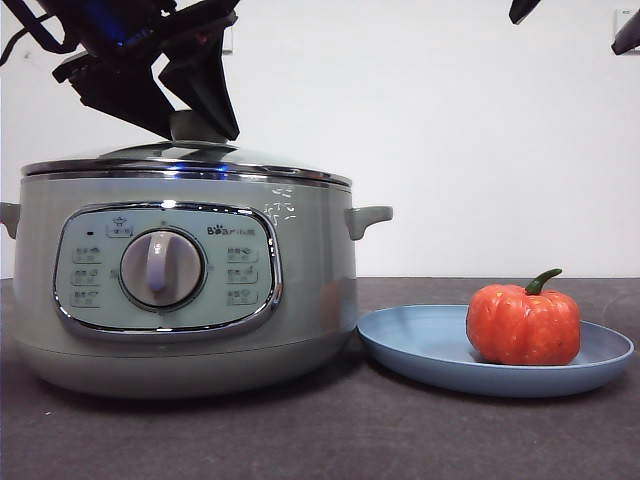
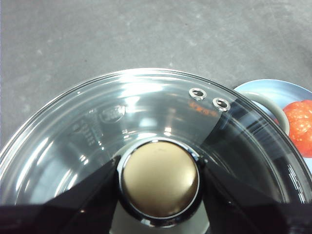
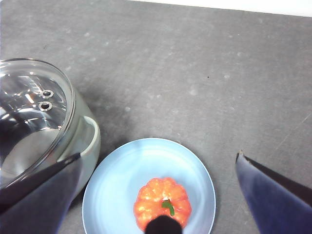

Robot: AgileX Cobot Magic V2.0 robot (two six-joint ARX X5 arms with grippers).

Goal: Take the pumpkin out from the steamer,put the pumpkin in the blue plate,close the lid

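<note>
Front view cuts off the steamer's (image 1: 190,290) left handle, and my left gripper (image 1: 195,125) hides the knob at upper left. My left jaws pinch that knob on the lid (image 2: 146,112), which sits on the steamer. The pumpkin (image 1: 523,325) sits upright at lower right on the blue plate (image 1: 420,345), stem curling up-right. My right gripper (image 3: 161,195) hangs above it, jaws spread wide.

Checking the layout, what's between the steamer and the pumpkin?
Only the blue plate's bare near side; the pumpkin sits toward its far side from the steamer, clearest in the front view.
</note>
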